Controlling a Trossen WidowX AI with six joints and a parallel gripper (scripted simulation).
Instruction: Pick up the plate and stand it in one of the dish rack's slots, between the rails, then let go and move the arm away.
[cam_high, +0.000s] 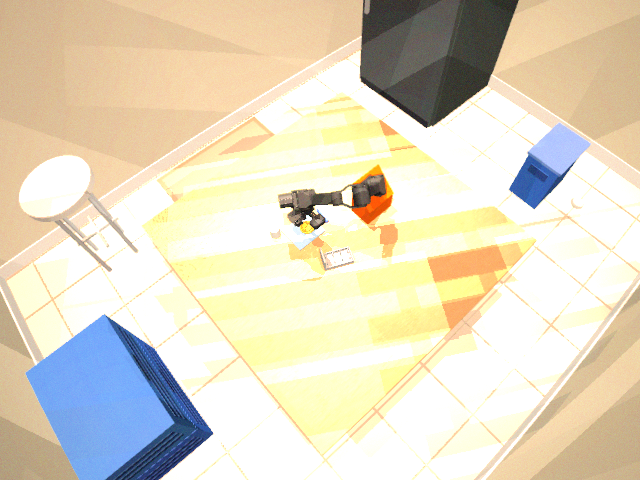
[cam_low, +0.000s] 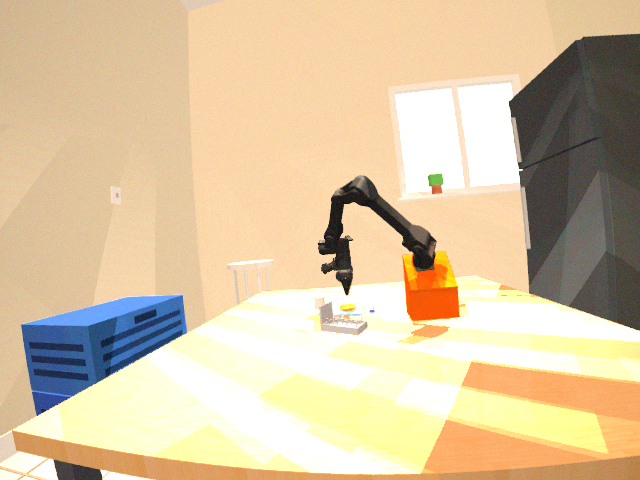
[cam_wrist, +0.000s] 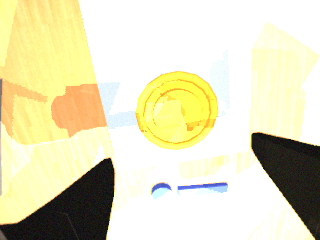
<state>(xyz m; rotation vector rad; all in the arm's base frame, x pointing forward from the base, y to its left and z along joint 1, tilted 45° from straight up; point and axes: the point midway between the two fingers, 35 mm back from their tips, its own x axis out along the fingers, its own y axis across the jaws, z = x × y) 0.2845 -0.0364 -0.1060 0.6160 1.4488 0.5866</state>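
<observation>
Plate (cam_wrist: 177, 110), yellow and round, lies flat on the counter (cam_low: 289, 403) at centre of the wrist view, between the open, empty end effector (cam_wrist: 182, 192) fingers. Dish rack (cam_low: 342, 323) sits just beside it, lower right in the top view.

count of things

one arm (cam_low: 379, 206) on one orange base (cam_low: 431, 297); one yellow plate (cam_wrist: 177, 110); one dish rack (cam_low: 342, 322); one blue spoon (cam_wrist: 190, 189); one white cup (cam_low: 318, 301); two blue boxes (cam_high: 111, 403) (cam_high: 549, 164); one stool (cam_high: 55, 187); one fridge (cam_high: 431, 51)
</observation>
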